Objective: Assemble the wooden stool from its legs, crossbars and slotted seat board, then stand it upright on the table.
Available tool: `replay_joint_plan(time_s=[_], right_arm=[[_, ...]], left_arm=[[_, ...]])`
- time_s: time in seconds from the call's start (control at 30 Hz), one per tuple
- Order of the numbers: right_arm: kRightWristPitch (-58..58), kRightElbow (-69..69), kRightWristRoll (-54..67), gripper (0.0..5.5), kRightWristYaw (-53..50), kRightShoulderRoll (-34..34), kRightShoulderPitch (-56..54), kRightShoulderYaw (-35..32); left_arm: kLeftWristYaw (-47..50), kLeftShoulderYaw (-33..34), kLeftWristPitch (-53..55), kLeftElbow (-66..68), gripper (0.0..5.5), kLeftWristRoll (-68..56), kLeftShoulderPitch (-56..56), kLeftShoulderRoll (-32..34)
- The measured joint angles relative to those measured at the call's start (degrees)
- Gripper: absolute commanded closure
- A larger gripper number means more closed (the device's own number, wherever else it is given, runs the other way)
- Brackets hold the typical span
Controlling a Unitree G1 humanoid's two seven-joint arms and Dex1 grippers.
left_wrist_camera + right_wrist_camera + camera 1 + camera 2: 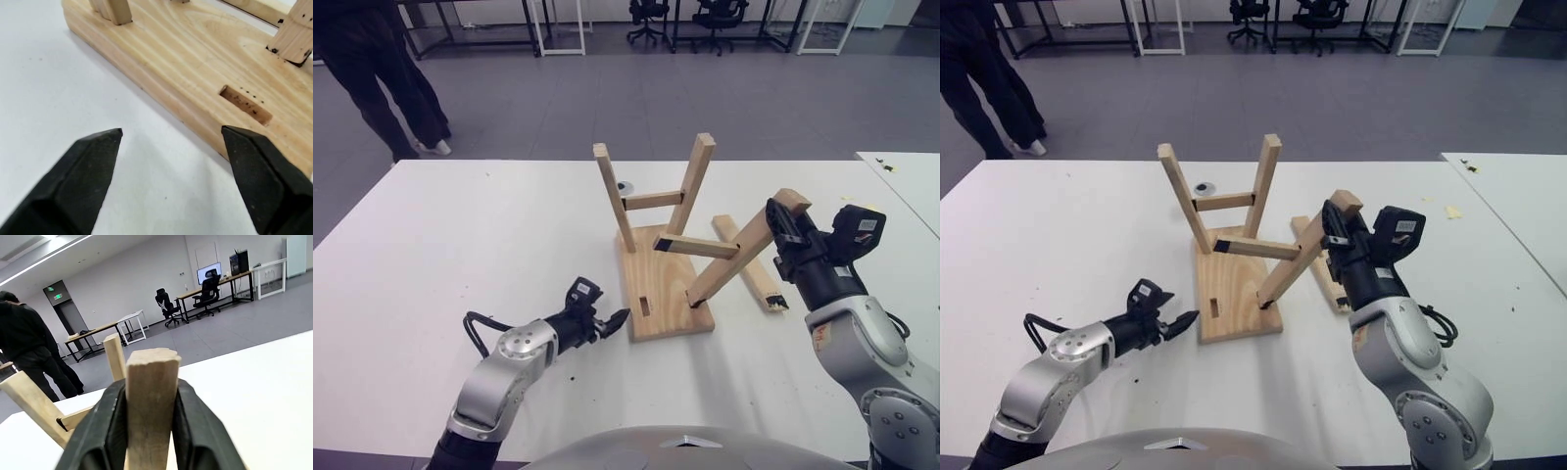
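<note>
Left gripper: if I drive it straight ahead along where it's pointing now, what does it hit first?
Most likely the seat board's side edge, near its empty slot. The left gripper is open, low over the table, with only bare tabletop before the board; its exact height is unclear.

A slotted seat board point(1237, 281) is being kept flat on the white counter point(1058, 225). At its far end a far left leg point(1181, 199) and a far right leg point(1262, 186) are being held upright, joined by a short crossbar point(1225, 203). A tilted leg point(1293, 266) is being clamped near its top by the right jaws (a second crossbar point(1258, 249) is being carried between it and the far legs). A loose wooden piece point(1328, 287) is being left lying behind it. The left jaws are being held spread, just beside the board's near left edge.
</note>
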Motion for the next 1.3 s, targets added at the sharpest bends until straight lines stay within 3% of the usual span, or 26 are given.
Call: replay_joint_plan(time_s=[0.13,0.4,0.67,0.83,1.0,1.17,1.3], right_arm=[[0.1,0.49,0.48,4.43,-1.4,-0.7,-0.67,0.64],[-0.13,-3.53,-14.23,4.41,7.05,-6.15,-1.91,10.95],[0.03,-1.89,-24.0,4.41,5.84,-0.98,-1.61,17.64],[-8.88,0.68,-33.19,4.41,9.38,0.96,2.76,21.63],[-10.8,1.61,-35.11,4.41,15.43,0.81,4.15,20.32],[-4.33,8.82,-31.31,3.35,22.59,-1.19,3.22,12.92],[-2.82,7.35,-23.94,2.61,26.87,-0.65,-0.37,5.52]], left_arm=[[0.11,-2.14,-0.16,1.7,1.74,0.33,-1.27,-1.23],[-0.04,-2.31,-0.23,2.57,1.74,0.45,-2.4,-1.14],[-0.43,-3.35,0.66,2.18,1.74,0.34,-2.71,-1.02],[0.95,-3.46,2.28,1.56,1.74,0.34,-2.83,-1.97],[3.01,-2.24,2.22,1.0,1.74,0.5,-2.92,-2.46],[4.97,5.72,-0.21,-2.33,1.74,0.44,-5.25,-1.32],[4.03,11.32,-0.85,-4.22,1.74,0.45,0.77,3.1]])
